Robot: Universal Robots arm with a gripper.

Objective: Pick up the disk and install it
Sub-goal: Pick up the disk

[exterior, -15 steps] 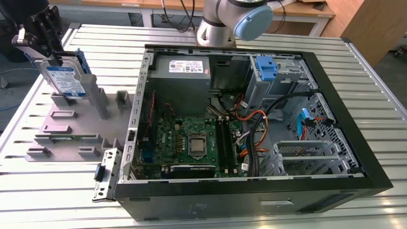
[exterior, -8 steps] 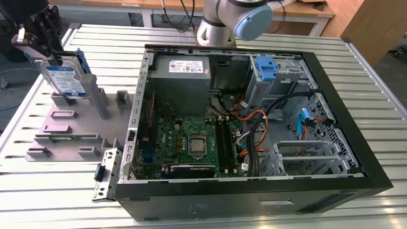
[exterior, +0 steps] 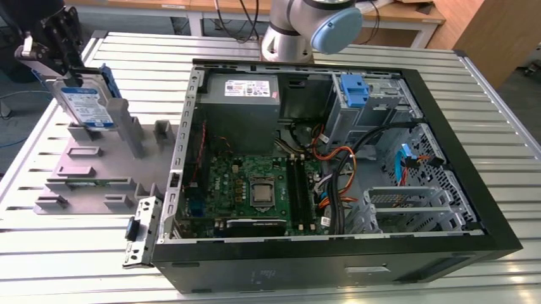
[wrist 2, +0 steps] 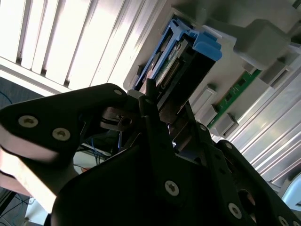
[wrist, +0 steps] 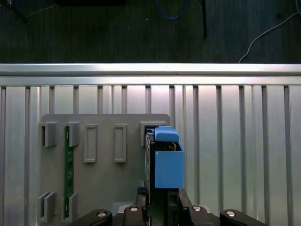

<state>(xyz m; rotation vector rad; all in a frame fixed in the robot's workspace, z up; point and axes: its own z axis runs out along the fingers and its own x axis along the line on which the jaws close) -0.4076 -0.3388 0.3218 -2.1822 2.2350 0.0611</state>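
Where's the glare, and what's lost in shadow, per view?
Exterior view: glare on the table slats at the exterior view's left, computer case interior evenly lit. Second wrist view: table slats blown out white, gripper nearly black against them, the disk shaded. First wrist view: bright band along the table's edge rail, floor beyond dark, the disk evenly lit.

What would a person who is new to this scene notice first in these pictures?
The open computer case takes most of the slatted table, its green motherboard exposed. At the exterior view's left, the gripper holds the disk upright at a grey fixture, jaws closed on its top edge.
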